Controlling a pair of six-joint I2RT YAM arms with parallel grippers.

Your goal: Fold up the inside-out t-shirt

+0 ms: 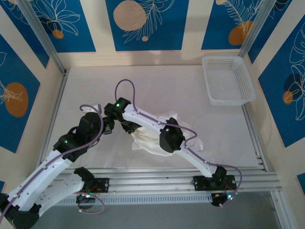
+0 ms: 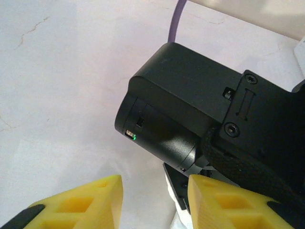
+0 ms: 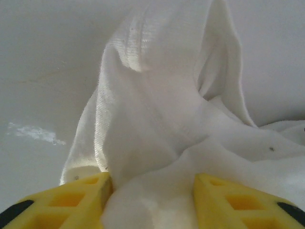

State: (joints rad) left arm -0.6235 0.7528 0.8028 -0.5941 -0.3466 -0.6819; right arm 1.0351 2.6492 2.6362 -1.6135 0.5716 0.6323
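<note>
Inside-out t-shirt (image 3: 157, 109) fabric is seen as plain white, soft and heavily wrinkled, gathered into a loose heap rather than spread flat. From the right wrist view it is drawn up into a tall creased ridge, with a fine knit texture visible where the light falls on it and looser folds spilling off to the right. From above, the heap is found on the white table (image 1: 157, 86) near its middle, toward the near edge and partly covered by the right arm (image 1: 171, 136), well apart from the white lattice basket (image 1: 228, 101) at the far right corner. The right gripper (image 3: 151, 179) is closing on the cloth: a thick bunch is packed between its 2 yellow fingers (image 3: 81, 198) and touches both. The left gripper (image 2: 153, 183) is held just beside the right arm's black wrist housing (image 2: 181, 109), its jaws parted with nothing between them, and no cloth is touched by it.
</note>
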